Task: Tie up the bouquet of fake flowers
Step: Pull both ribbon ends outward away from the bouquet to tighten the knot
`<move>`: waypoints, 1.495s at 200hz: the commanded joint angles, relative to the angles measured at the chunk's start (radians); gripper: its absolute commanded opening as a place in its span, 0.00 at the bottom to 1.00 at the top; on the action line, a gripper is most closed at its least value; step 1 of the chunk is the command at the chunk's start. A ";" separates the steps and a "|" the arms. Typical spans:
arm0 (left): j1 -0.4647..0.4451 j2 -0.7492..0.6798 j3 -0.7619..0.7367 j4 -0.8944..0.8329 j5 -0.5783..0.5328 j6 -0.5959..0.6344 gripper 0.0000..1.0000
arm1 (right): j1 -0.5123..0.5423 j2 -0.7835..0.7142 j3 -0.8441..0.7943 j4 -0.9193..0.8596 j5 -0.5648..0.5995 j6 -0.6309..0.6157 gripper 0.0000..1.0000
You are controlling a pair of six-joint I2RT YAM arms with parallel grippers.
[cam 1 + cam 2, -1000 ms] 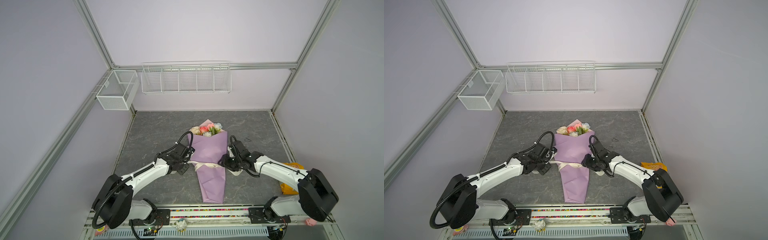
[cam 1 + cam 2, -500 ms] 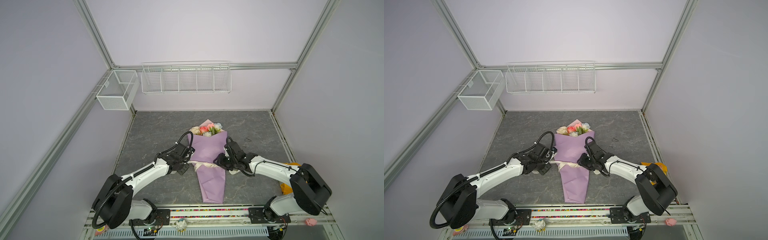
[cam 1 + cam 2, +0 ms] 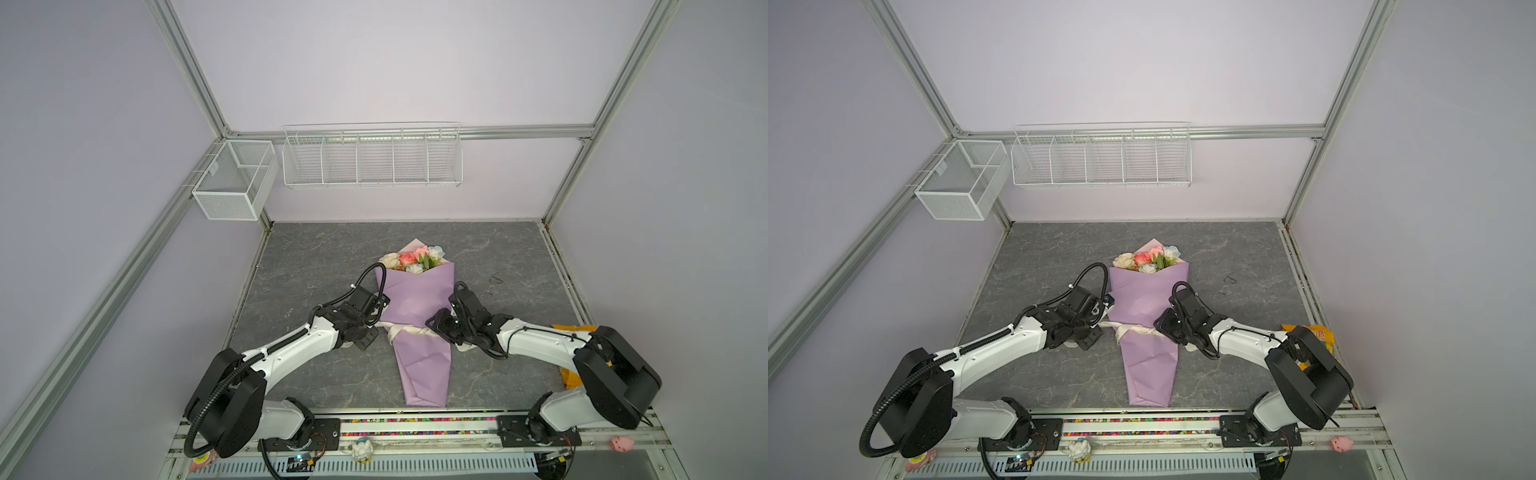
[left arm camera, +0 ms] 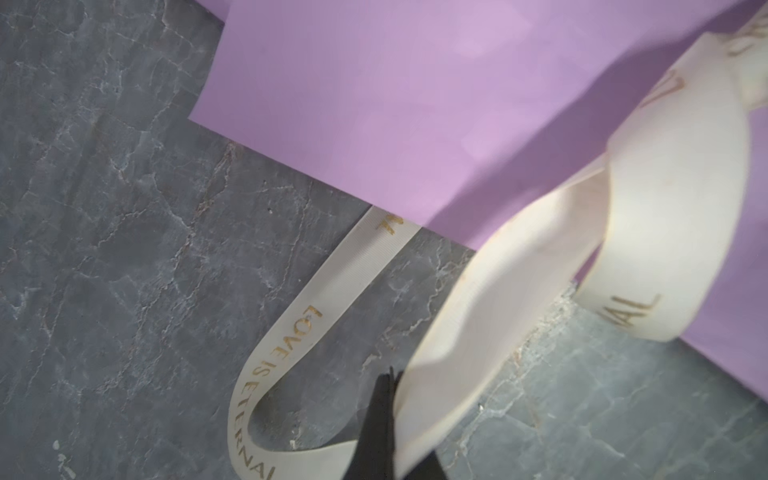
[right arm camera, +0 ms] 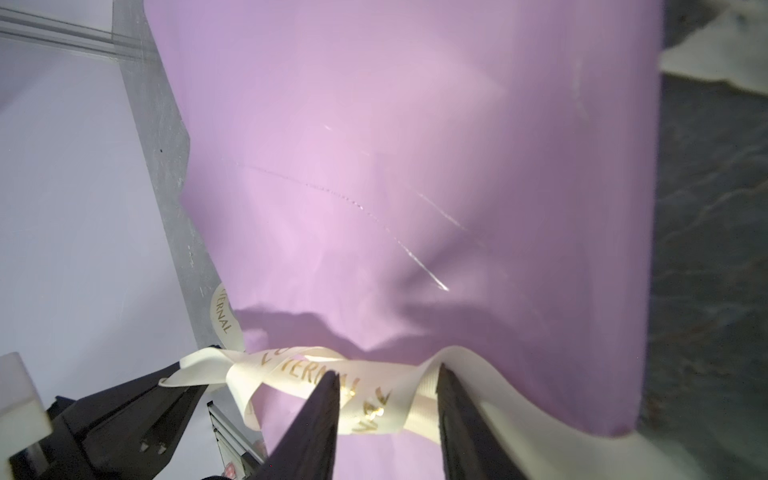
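The bouquet of fake flowers (image 3: 415, 299) (image 3: 1144, 299) lies on the dark table in lilac paper, with its blooms (image 3: 413, 262) at the far end. A cream ribbon (image 3: 409, 331) (image 3: 1136, 330) with gold print crosses its waist. My left gripper (image 3: 379, 326) (image 4: 388, 382) sits at the bouquet's left edge, shut on a strand of the ribbon (image 4: 519, 266). My right gripper (image 3: 433, 328) (image 5: 386, 374) hangs over the right side of the waist. It is open, its fingers (image 5: 320, 415) standing either side of a folded stretch of ribbon (image 5: 299, 365).
Two white wire baskets (image 3: 372, 156) (image 3: 232, 183) hang on the back wall and the left frame. An orange packet (image 3: 569, 374) (image 3: 1316, 332) lies by the right arm's base. A small black scrap (image 3: 494, 279) rests on the table to the right of the bouquet.
My right gripper has moved left onto the bouquet's waist, and its jaws have narrowed around the ribbon. The left gripper and the bouquet have stayed put.
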 commanded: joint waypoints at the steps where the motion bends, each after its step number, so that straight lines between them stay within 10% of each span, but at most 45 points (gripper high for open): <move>1: -0.005 0.002 0.019 -0.013 0.000 0.012 0.00 | 0.016 0.028 0.005 0.081 -0.013 0.064 0.37; 72: -0.005 0.004 0.022 -0.016 0.005 0.015 0.00 | 0.042 0.108 0.020 0.134 -0.012 0.105 0.38; 123: -0.008 0.004 0.020 -0.015 0.002 0.015 0.00 | 0.057 0.083 0.066 0.026 0.032 0.023 0.10; 238: -0.008 0.015 0.032 -0.051 -0.088 -0.024 0.00 | 0.077 -0.282 0.088 -0.678 0.659 -0.205 0.06; 299: 0.009 -0.019 0.022 -0.058 -0.223 -0.103 0.00 | -0.066 -0.286 0.074 -0.770 0.760 -0.321 0.06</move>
